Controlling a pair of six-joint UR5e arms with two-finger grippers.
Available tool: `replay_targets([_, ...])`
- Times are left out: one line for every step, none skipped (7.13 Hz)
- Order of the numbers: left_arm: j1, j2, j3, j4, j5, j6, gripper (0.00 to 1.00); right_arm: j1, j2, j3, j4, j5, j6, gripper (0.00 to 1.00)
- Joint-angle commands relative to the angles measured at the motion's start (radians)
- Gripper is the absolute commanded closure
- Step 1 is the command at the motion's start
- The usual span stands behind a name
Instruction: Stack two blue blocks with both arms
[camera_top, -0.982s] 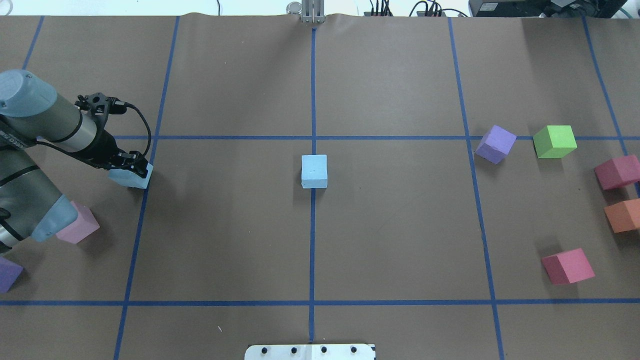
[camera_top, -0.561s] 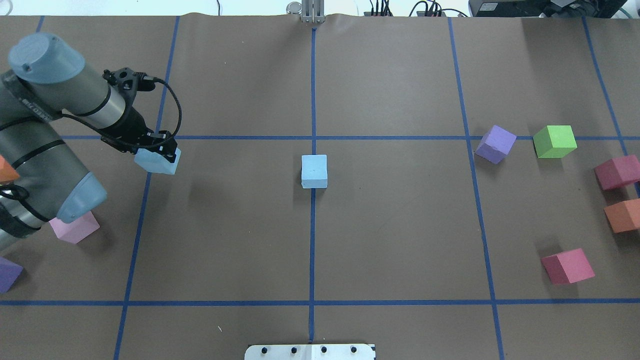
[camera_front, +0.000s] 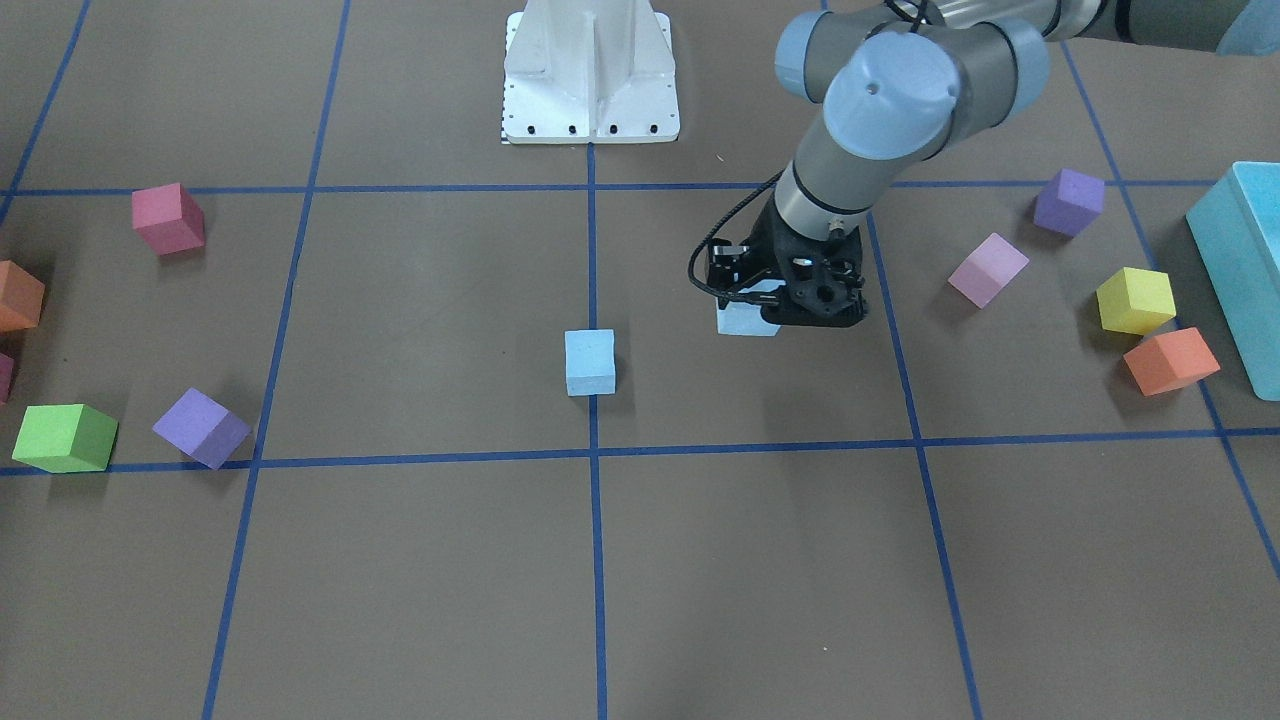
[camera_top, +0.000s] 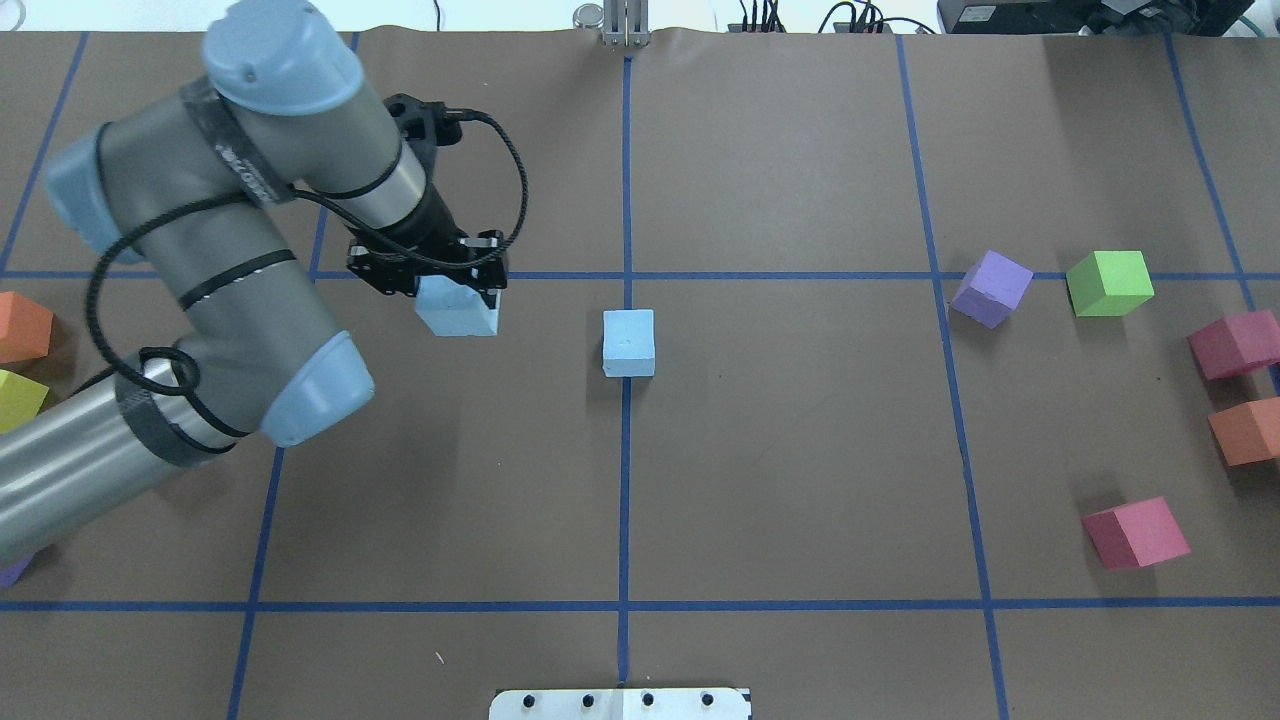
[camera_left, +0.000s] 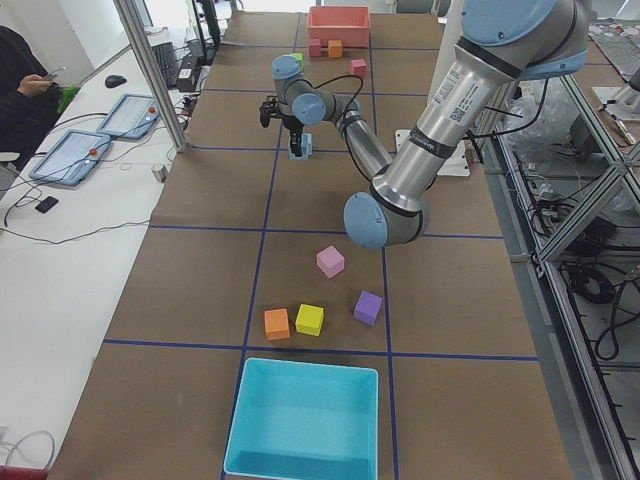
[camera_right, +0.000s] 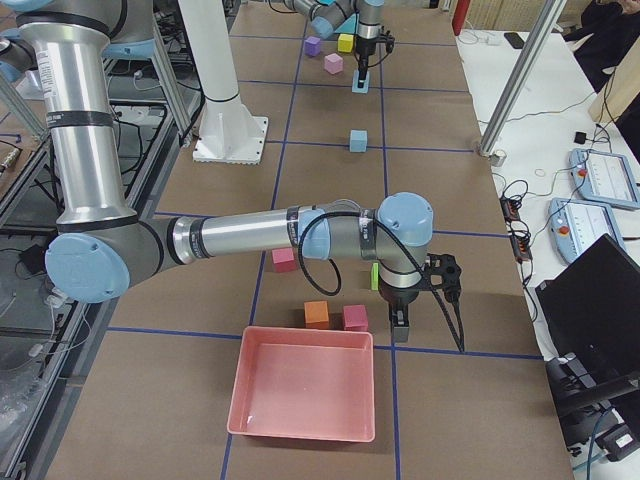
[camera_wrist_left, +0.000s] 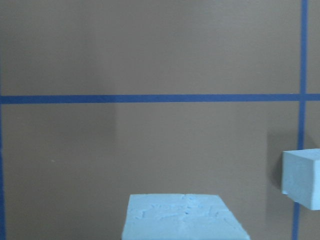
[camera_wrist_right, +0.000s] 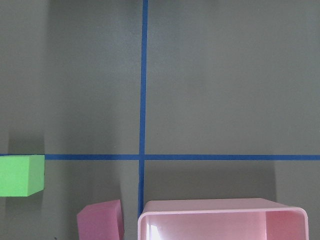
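Note:
My left gripper (camera_top: 452, 288) is shut on a light blue block (camera_top: 458, 310) and holds it above the table, left of centre. The same block shows in the front view (camera_front: 742, 320) and at the bottom of the left wrist view (camera_wrist_left: 185, 219). The second blue block (camera_top: 629, 342) sits on the centre line, to the right of the held one and apart from it; it also shows in the left wrist view (camera_wrist_left: 301, 177). My right gripper (camera_right: 400, 326) shows only in the exterior right view, near a pink tray; I cannot tell whether it is open or shut.
Purple (camera_top: 991, 287), green (camera_top: 1109, 283), magenta (camera_top: 1136, 532) and orange (camera_top: 1247, 430) cubes lie at the right. Pink (camera_front: 987, 269), yellow (camera_front: 1135, 300) and orange cubes and a turquoise box (camera_front: 1240, 260) lie on my left side. A pink tray (camera_right: 305, 392) stands by the right arm.
My left arm has swung to the right with the blue block in its gripper, from the table's left edge to near the centre block. The centre block has not moved.

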Motion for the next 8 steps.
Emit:
replay_targets([0.061, -0.151, 0.134, 0.002, 0.043, -0.062, 0.37, 0.0, -0.001, 0.0, 0.0, -0.003, 0.0, 0.0])
replay_targets([0.088, -0.22, 0.22, -0.009, 0.091, -0.062, 0.37, 0.0, -0.001, 0.001, 0.0, -0.003, 0.0, 0.0])
replay_targets([0.096, -0.263, 0.265, -0.009, 0.099, -0.064, 0.37, 0.0, 0.001, 0.001, 0.0, -0.003, 0.0, 0.0])
replay_targets([0.099, -0.273, 0.282, -0.011, 0.099, -0.061, 0.37, 0.0, 0.001, 0.0, 0.0, -0.006, 0.0, 0.0])
replay_targets([0.102, -0.306, 0.331, -0.017, 0.099, -0.058, 0.37, 0.0, 0.001, 0.001, 0.0, -0.006, 0.0, 0.0])
replay_targets([0.102, -0.319, 0.359, -0.02, 0.099, -0.049, 0.37, 0.0, 0.002, 0.001, 0.0, -0.006, 0.0, 0.0])
replay_targets([0.102, -0.316, 0.374, -0.033, 0.103, -0.027, 0.38, 0.0, 0.004, 0.001, 0.0, -0.012, 0.0, 0.0])
replay_targets([0.102, -0.313, 0.414, -0.084, 0.11, -0.017, 0.38, 0.0, 0.004, 0.001, 0.0, -0.012, 0.0, 0.0])
